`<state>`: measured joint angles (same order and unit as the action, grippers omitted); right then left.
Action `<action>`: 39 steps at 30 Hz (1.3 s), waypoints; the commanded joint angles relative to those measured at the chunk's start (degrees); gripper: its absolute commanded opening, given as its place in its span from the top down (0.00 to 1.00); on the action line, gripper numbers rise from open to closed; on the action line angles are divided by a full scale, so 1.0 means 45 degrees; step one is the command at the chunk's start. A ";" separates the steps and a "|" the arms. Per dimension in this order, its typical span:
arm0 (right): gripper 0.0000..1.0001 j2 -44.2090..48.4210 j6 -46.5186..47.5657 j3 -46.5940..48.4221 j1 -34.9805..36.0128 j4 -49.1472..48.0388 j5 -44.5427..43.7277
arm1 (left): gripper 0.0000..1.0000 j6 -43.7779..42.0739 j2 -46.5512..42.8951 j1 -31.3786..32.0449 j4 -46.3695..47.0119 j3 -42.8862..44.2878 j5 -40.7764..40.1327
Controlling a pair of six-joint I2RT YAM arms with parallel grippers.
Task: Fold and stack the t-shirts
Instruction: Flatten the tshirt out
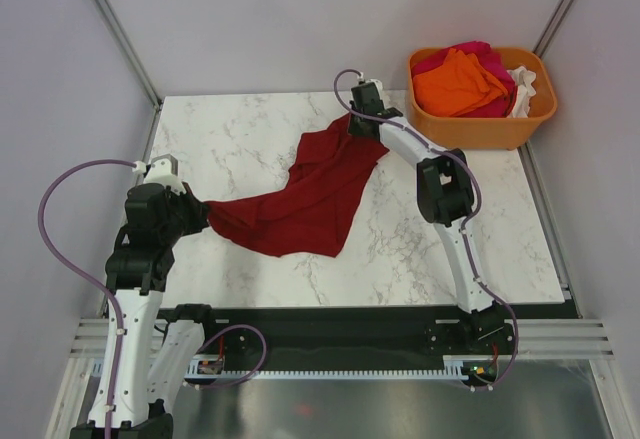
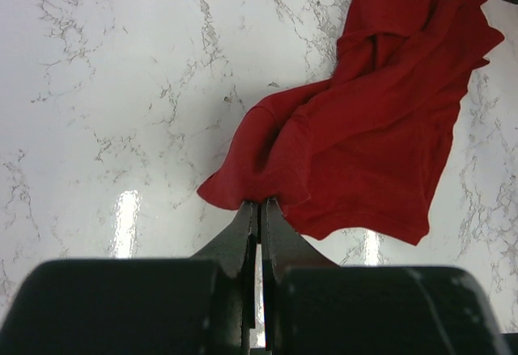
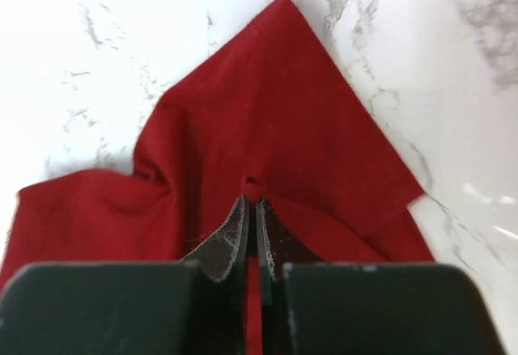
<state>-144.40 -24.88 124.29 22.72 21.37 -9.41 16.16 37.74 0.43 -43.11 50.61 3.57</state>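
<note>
A dark red t-shirt (image 1: 310, 194) lies crumpled and stretched across the marble table (image 1: 250, 139), from lower left to upper right. My left gripper (image 1: 203, 216) is shut on its left end; in the left wrist view the jaws (image 2: 261, 203) pinch a fold of the dark red t-shirt (image 2: 380, 128). My right gripper (image 1: 362, 122) is shut on its far right end; in the right wrist view the jaws (image 3: 252, 201) pinch the dark red t-shirt (image 3: 267, 120). Bright orange (image 1: 458, 83), magenta-pink (image 1: 470, 51) and white (image 1: 524, 87) t-shirts lie heaped in the tub.
An orange plastic tub (image 1: 480, 129) stands at the table's far right corner. Metal frame posts (image 1: 115, 29) rise at the back corners. A black rail (image 1: 330, 334) runs along the near edge between the arm bases.
</note>
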 commanded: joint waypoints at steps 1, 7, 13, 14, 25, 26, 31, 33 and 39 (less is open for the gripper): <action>0.94 0.2882 0.0664 -0.0352 0.0029 -0.0080 -0.0370 | 0.98 -0.0115 -0.0396 -0.0075 0.0518 0.0100 0.0026; 0.97 0.6104 0.1232 -0.1835 0.0010 0.0504 -0.0429 | 0.98 -0.0038 -0.0944 -0.0075 0.0285 0.0762 -0.0208; 1.00 0.9735 0.0901 -0.4001 -0.0127 0.0799 -0.0195 | 0.98 0.0081 -0.0750 -0.0075 -0.0339 0.3549 -0.0207; 1.00 1.0267 0.0785 -0.4239 -0.0127 0.0818 -0.0136 | 0.98 -0.0055 -0.0575 -0.0075 -0.0477 0.4099 -0.0344; 1.00 1.8486 0.0004 -0.5044 -0.0166 0.3255 -0.0662 | 0.98 -0.0643 0.0616 -0.0075 -0.0693 1.0835 -0.1362; 1.00 1.8901 -0.0036 -0.4945 -0.0147 0.3473 -0.0663 | 0.98 -0.0604 0.0657 -0.0075 -0.0712 1.1249 -0.1071; 1.00 2.0699 -0.0095 -0.3757 -0.0166 0.4916 -0.0662 | 0.98 -0.0739 0.0580 -0.0075 -0.0693 1.3146 0.0296; 1.00 2.0935 0.0041 -0.3500 -0.0147 0.5173 -0.0702 | 0.98 -0.0876 0.0579 -0.0075 -0.0596 1.3575 0.1137; 1.00 1.9575 0.0627 -0.4473 -0.0147 0.4494 -0.1248 | 0.98 -0.1735 0.1767 -0.0075 -0.0029 1.3265 0.2624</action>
<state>-48.01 -23.81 107.94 22.22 40.01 -12.84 13.02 40.05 0.43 -45.41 110.93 10.48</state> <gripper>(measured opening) 0.087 0.034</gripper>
